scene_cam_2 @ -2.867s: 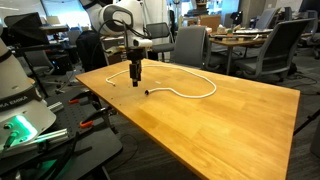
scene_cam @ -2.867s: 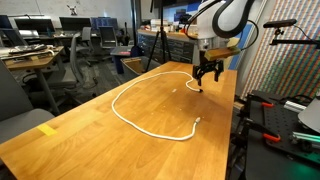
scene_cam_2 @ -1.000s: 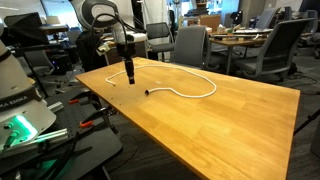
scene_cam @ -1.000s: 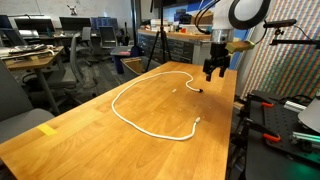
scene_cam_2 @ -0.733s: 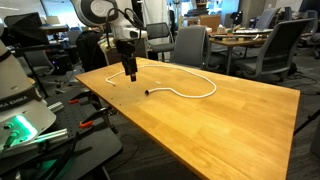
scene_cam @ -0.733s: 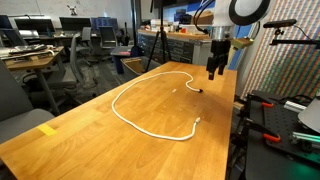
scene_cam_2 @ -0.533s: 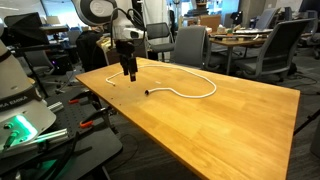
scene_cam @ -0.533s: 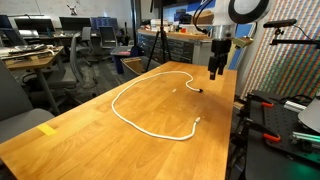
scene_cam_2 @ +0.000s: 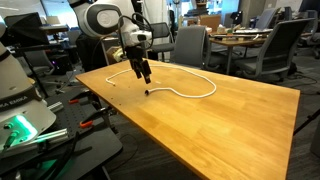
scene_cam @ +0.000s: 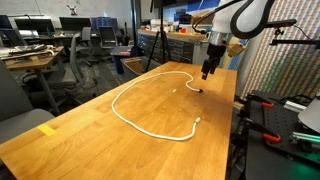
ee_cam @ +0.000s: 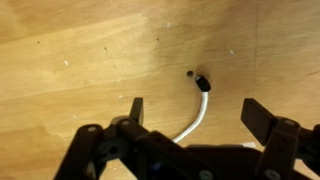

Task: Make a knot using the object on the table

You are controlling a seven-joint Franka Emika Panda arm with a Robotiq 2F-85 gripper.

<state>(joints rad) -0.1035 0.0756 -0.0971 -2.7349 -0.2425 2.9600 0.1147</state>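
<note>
The object, a long thin white cord [scene_cam: 150, 131], lies in a wide open loop on the wood plank table [scene_cam: 100, 150]. In an exterior view the cord [scene_cam_2: 213, 88] curves back toward the arm. One dark plug end [scene_cam: 196, 88] lies just below my gripper [scene_cam: 205, 73], which hovers tilted above it. The gripper [scene_cam_2: 146, 78] is open and empty, a little above that plug end [scene_cam_2: 148, 92]. In the wrist view the plug end [ee_cam: 203, 82] lies between and ahead of the spread fingers, gripper [ee_cam: 197, 112] straddling the cord. The other end [scene_cam: 197, 121] rests nearer the table's front.
A yellow tape mark [scene_cam: 46, 129] sits near the table's corner. Office chairs [scene_cam_2: 190, 45] and grey desks [scene_cam: 30, 60] stand behind, with a tripod [scene_cam: 155, 45]. Equipment with a green light [scene_cam_2: 20, 125] stands beside the table edge.
The gripper has shifted slightly sideways and up near the cord's plug end. It stays open. The cord has not moved.
</note>
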